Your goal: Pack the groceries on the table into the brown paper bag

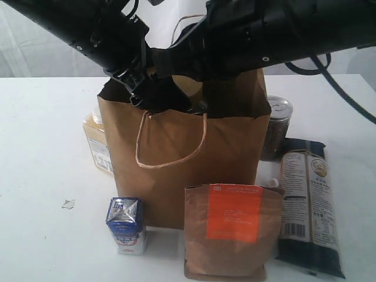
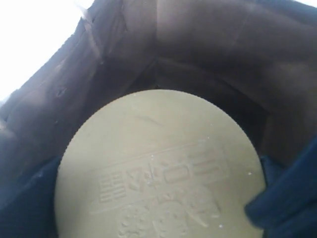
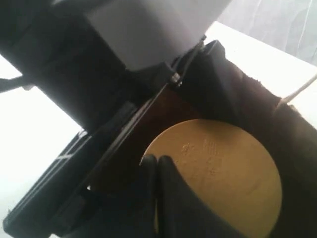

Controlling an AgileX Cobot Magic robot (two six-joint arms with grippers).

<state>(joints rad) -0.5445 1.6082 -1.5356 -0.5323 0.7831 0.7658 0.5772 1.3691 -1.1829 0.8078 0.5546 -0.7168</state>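
Inside the brown paper bag [image 1: 235,147], the clear jar with tan lid [image 2: 158,168] stands upright. In both wrist views its round embossed lid faces up, with the bag's creased walls around it. The left gripper [image 2: 153,198] is spread wide, one dark-blue finger at each lower corner of its view on either side of the lid; we cannot tell whether they touch the jar. The right gripper [image 3: 157,161] has its two dark fingers pressed together with nothing seen between them, their tips over the lid's rim. In the exterior view both black arms come down from the upper edge into the bag's mouth at centre frame. The bag stands on the table [image 1: 41,176], and the remaining groceries are around it. The yellow-grain bottle [image 1: 97,144] is half hidden behind the bag's left side. The small blue-white carton [image 1: 126,226] stands at lower left, and the brown pouch with orange label [image 1: 232,235] is upright at lower centre. The dark tin [image 1: 276,126] stands at the right, and the long dark-blue noodle packet [image 1: 310,211] lies flat at lower right. A small pale scrap [image 1: 69,204] lies at left, well apart.
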